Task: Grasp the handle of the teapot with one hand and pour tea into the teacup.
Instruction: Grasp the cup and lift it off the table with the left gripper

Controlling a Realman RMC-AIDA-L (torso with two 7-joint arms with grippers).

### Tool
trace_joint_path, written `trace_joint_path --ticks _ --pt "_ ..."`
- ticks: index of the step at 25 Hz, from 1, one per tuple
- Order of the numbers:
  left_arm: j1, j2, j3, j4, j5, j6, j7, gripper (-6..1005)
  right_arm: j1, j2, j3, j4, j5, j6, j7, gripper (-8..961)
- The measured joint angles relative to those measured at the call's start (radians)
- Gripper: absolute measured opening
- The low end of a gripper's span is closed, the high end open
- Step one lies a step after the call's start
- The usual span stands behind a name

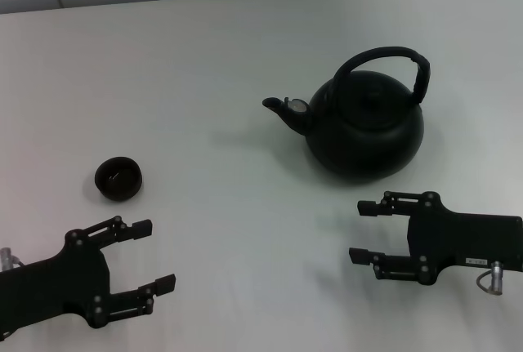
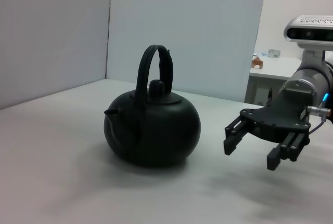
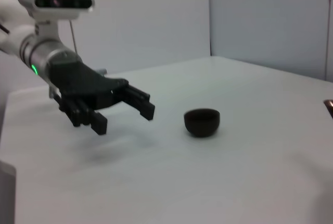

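Both grippers, left (image 1: 158, 256) and right (image 1: 357, 231), I hold near, jaws apart, because teapot (image 1: 365, 127) handle (image 1: 418, 74) and far-left teacup (image 1: 119, 178) await.

Teapot (image 1: 368, 131): matte black body, faintly grainy, soft sheen only. Handle (image 1: 384, 62): black, matte, with a thicker ribbed section at 3 o'clock of the arch. Teacup (image 1: 119, 177): same dull black finish. Table (image 1: 204, 66): smooth, white, matte. Left gripper (image 1: 153, 256) and right gripper (image 1: 361, 231): black matte plastic-looking links, small bright metal fasteners.
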Motion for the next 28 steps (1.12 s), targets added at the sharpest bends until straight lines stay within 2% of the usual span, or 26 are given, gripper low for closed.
trace_joint_path --ticks 10,18,28 --pt "-0.010 -0.002 0.001 -0.001 0.001 -0.011 -0.002 812 0.003 -0.002 0.003 -0.002 -0.001 -0.010 0.003 785" --pt "-0.010 0.002 0.006 0.003 0.001 -0.014 -0.013 813 0.002 0.000 0.010 -0.003 0.003 -0.009 0.002 785" --pt "0.000 -0.003 -0.002 0.003 -0.004 -0.013 -0.005 813 0.000 0.003 0.012 -0.004 0.008 -0.009 0.000 785"
